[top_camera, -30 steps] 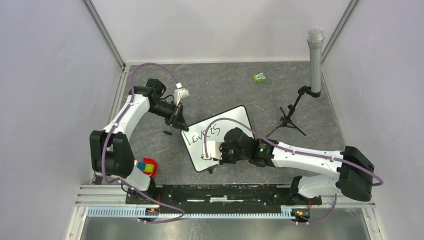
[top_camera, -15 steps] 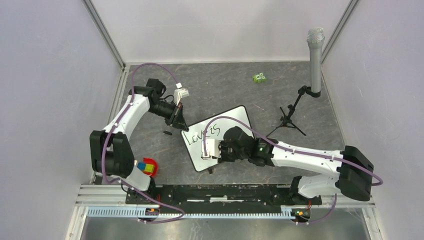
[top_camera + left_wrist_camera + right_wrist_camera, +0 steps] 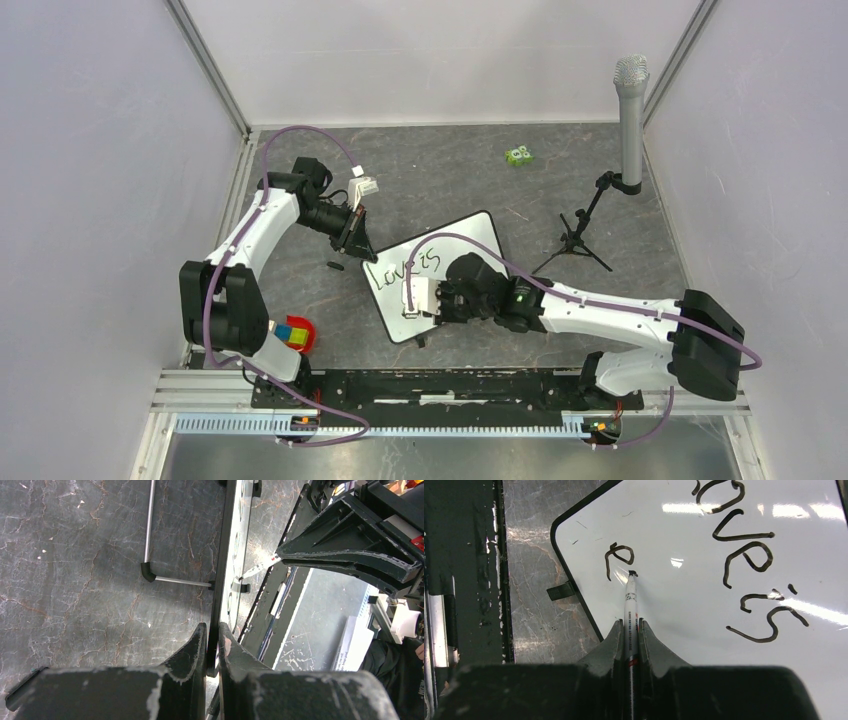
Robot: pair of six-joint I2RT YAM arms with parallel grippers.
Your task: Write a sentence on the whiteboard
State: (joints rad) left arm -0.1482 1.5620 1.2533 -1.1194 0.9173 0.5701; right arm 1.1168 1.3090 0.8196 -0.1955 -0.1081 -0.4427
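Note:
The whiteboard [image 3: 472,243] lies tilted on the dark table, its black frame edge-on in the left wrist view [image 3: 228,555]. My left gripper [image 3: 355,240] [image 3: 213,631] is shut on the board's far left edge. Black letters of the sentence [image 3: 405,268] [image 3: 744,555] read "Love is", with a lone "e" [image 3: 619,557] on a second line. Over the board's near left part, my right gripper [image 3: 415,298] [image 3: 629,626] is shut on a white marker [image 3: 630,597]. The marker's black tip rests on the board just right of the "e".
A grey microphone [image 3: 630,100] on a small black tripod [image 3: 580,240] stands at the right. A small green object [image 3: 518,155] lies at the back. A colour cube on a red object [image 3: 293,333] sits by the left arm's base. A small black piece [image 3: 336,265] lies left of the board.
My right gripper with the marker has shifted slightly towards the far side of the board. The left arm and the board have stayed put.

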